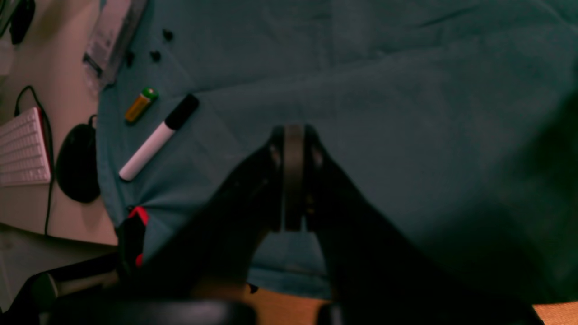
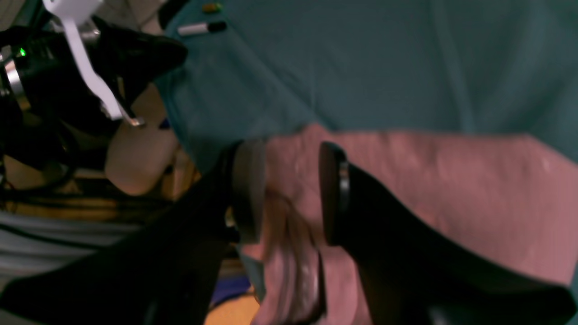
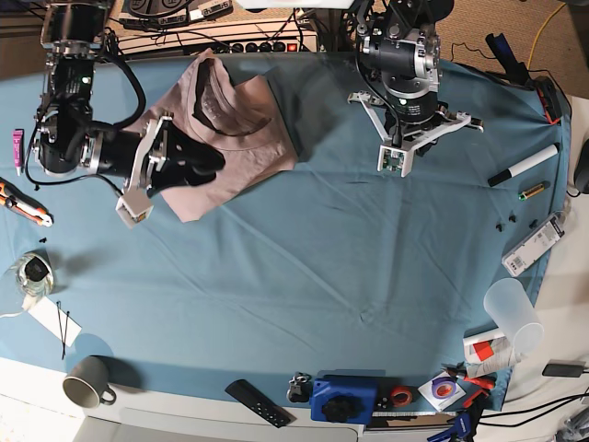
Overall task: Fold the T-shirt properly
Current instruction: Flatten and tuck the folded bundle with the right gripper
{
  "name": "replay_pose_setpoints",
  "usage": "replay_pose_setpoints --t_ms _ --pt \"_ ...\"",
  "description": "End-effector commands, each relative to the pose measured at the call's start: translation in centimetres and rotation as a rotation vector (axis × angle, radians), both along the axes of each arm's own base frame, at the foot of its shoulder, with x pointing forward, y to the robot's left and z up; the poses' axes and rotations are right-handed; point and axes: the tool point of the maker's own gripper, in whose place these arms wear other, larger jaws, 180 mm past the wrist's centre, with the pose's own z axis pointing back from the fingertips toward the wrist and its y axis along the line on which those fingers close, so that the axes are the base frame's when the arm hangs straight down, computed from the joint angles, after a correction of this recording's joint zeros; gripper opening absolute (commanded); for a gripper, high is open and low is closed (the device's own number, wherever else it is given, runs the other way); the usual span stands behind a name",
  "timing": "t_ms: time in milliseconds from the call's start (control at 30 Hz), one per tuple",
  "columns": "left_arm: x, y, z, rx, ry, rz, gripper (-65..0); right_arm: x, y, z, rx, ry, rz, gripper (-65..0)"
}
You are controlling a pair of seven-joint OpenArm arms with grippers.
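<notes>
The dusty pink T-shirt (image 3: 244,138) lies rumpled and bunched, not folded, on the teal cloth (image 3: 322,258) at the far left of the table. My right gripper (image 3: 213,158) reaches over it from the left. In the right wrist view, which is blurred, the right gripper (image 2: 291,153) has its jaws apart, and the shirt (image 2: 451,180) fills the gap and spreads to the right. My left gripper (image 1: 293,131) is shut and empty above bare teal cloth. The left arm (image 3: 405,92) hangs at the far middle, right of the shirt.
A marker (image 1: 158,135) and a battery (image 1: 141,104) lie near the cloth's right edge, and the marker also shows in the base view (image 3: 523,166). A keyboard (image 1: 20,149) and a mouse (image 1: 77,164) sit beyond the edge. A clear cup (image 3: 511,313), a mug (image 3: 87,382), a blue box (image 3: 345,398) and a remote (image 3: 258,402) line the front.
</notes>
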Motion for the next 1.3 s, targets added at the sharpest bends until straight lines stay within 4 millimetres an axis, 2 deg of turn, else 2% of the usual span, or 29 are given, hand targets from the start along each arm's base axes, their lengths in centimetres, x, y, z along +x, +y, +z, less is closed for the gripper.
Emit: replay_pose_setpoints --t_ms 0,200,267,400,533,633,867,1033,1167,1267 --pt "0.4 -0.1 0.9 -0.010 -0.038 0.002 -65.0 0.1 -0.2 1.0 0.014 -0.027 0.003 -44.0" --pt "0.5 -0.8 0.7 -0.050 -0.038 -0.016 -65.0 -0.8 -0.6 -1.5 -0.067 0.024 -0.004 -44.0" --pt "0.5 -0.8 0.7 -0.050 -0.040 -0.017 -65.0 -0.9 -1.0 -3.4 -0.130 0.061 -0.017 -44.1" --pt "0.5 -0.8 0.8 -0.050 -0.040 -0.017 -65.0 -1.9 -1.9 -8.6 -0.219 0.206 -0.038 -44.2" --pt "0.5 -0.8 0.7 -0.050 -0.039 -0.017 -65.0 -2.3 -1.1 -10.9 -0.197 0.302 -0.017 -44.2" --pt "0.5 -0.8 0.7 -0.050 -0.039 -0.017 -65.0 -1.8 0.0 -10.4 -0.156 0.296 0.012 -44.2" --pt "0.5 -0.8 0.7 -0.050 -0.039 -0.017 -65.0 1.5 2.1 -5.4 0.042 0.199 0.024 -44.2" --pt "0.5 -0.9 0.7 -0.054 -0.039 -0.019 -65.0 3.4 2.7 -3.4 0.083 0.140 0.030 -44.2" --pt "0.6 -1.0 0.8 -0.058 -0.044 -0.022 -65.0 3.7 3.7 -3.4 0.095 0.131 0.033 -44.2" --pt "0.6 -1.0 0.8 -0.058 -0.044 -0.022 -65.0 3.4 4.0 -5.1 0.044 0.155 0.024 -44.2"
